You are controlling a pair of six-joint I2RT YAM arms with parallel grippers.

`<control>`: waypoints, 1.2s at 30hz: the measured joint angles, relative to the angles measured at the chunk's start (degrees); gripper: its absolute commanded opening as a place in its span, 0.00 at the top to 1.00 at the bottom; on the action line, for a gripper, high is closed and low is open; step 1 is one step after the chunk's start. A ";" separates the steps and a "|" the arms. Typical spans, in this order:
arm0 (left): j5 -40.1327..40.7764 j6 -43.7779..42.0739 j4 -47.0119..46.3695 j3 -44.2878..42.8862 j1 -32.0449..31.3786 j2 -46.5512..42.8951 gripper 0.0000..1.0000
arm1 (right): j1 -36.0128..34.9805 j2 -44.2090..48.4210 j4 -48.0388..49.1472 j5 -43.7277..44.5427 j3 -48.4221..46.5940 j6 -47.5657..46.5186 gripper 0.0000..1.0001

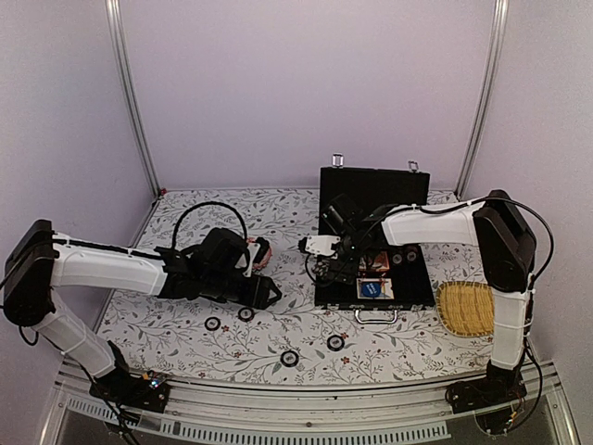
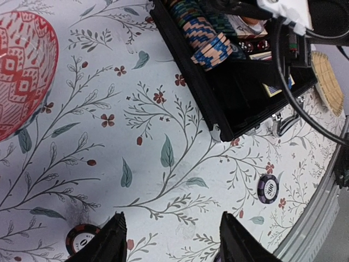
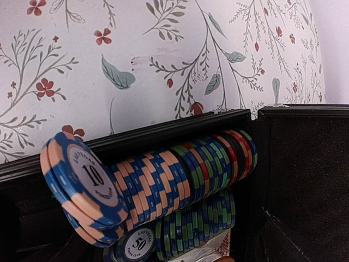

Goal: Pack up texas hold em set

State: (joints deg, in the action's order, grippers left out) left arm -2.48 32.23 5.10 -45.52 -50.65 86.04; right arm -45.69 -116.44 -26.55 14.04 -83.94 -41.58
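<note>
Poker chips [image 1: 289, 358], loose and flat, lie scattered on the floral tabletop [image 1: 185, 343] toward its near edge; one purple chip [image 2: 268, 188] reads "500". Just beyond, the left claw [image 2: 173, 229] hangs released and empty above the cloth, with a dark red chip [image 2: 82, 239] beside one finger. Risk: a thin, flat chip may skid out of a pinch and slide off that edge. Farther on, the black briefcase [image 1: 374, 278] stands open, with chip rows [image 3: 185, 174] racked along its wall. The right claw [image 1: 326, 269] hovers over them, its grip not discernible. The end chip [image 3: 82, 185], marked "10" and seemingly "LAS VEGAS POKER CLUB", leans out of its row above a "50" chip [image 3: 136, 246]. A nudge could topple it and later block the lid [image 1: 373, 185].
</note>
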 measured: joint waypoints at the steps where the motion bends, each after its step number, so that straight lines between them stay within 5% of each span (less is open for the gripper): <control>1: -0.11 0.00 -0.31 0.00 0.00 0.20 0.41 | 0.04 0.00 -0.09 -0.17 -0.04 0.04 0.03; 22: -2.05 5.11 -15.10 -18.95 1.64 27.71 0.59 | 0.52 -0.15 -0.33 -2.45 0.24 0.72 0.03; 36: -4.87 6.38 -18.34 -20.96 2.69 32.39 0.61 | 0.76 -0.13 0.35 -3.30 0.79 1.75 0.03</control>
State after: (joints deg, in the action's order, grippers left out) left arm -7.35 38.61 -13.23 -66.48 -47.97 118.43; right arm -44.93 -116.57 -26.20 10.74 -83.15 -39.83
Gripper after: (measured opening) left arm 0.398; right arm 0.973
